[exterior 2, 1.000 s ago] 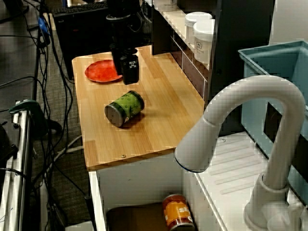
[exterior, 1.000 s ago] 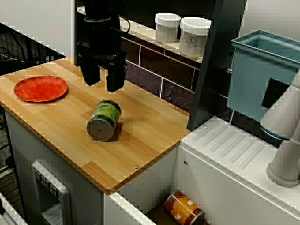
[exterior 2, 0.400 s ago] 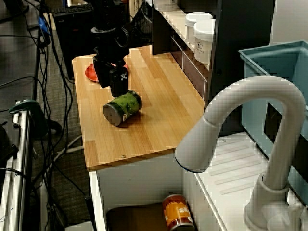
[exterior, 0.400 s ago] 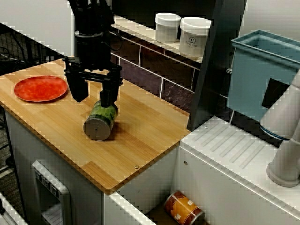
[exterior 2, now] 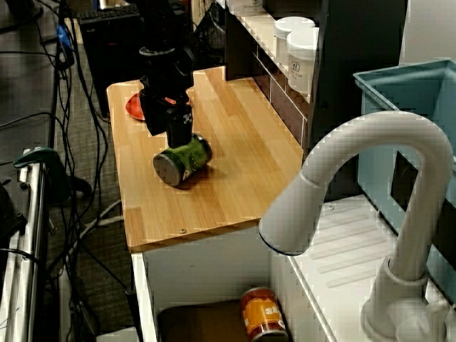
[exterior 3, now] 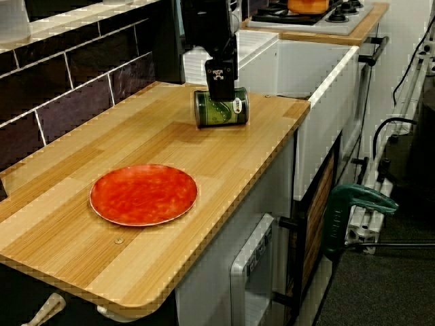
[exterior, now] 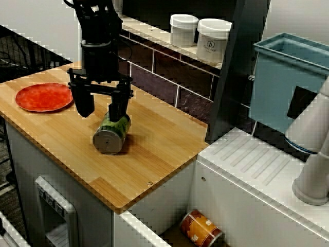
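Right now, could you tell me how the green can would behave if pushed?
The green can lies on its side on the flat counter, so a push would probably roll it. Its metal end suggests a stiff, perhaps slippery body.

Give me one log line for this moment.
gripper: open, low over can, contact unclear | can: green, on its side on counter | plate: red, empty, apart from can

Far end of the green can (exterior: 109,138) behind a finger of the gripper (exterior: 101,113)
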You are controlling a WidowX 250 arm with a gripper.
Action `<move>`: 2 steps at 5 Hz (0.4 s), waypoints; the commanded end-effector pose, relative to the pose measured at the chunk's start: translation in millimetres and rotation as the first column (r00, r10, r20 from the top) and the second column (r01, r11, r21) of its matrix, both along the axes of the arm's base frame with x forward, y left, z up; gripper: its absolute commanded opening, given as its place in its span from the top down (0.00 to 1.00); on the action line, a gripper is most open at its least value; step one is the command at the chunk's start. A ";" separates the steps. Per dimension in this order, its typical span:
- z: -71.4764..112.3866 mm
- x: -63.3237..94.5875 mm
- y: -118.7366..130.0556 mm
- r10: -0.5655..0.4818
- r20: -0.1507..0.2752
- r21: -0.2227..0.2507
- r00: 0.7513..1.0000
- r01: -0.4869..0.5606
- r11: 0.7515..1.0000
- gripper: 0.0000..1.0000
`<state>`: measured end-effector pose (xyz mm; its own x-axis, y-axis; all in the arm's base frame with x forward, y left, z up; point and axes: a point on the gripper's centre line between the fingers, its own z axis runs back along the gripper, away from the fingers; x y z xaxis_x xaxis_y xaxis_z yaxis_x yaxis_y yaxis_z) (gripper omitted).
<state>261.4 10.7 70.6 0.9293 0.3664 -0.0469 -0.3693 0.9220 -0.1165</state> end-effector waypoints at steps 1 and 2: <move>-6.7 5.5 -2.7 0.035 0.030 0.009 0.999 -0.035 0.999 0.00; -11.0 6.5 -5.4 0.051 0.021 0.010 0.998 -0.051 0.999 0.00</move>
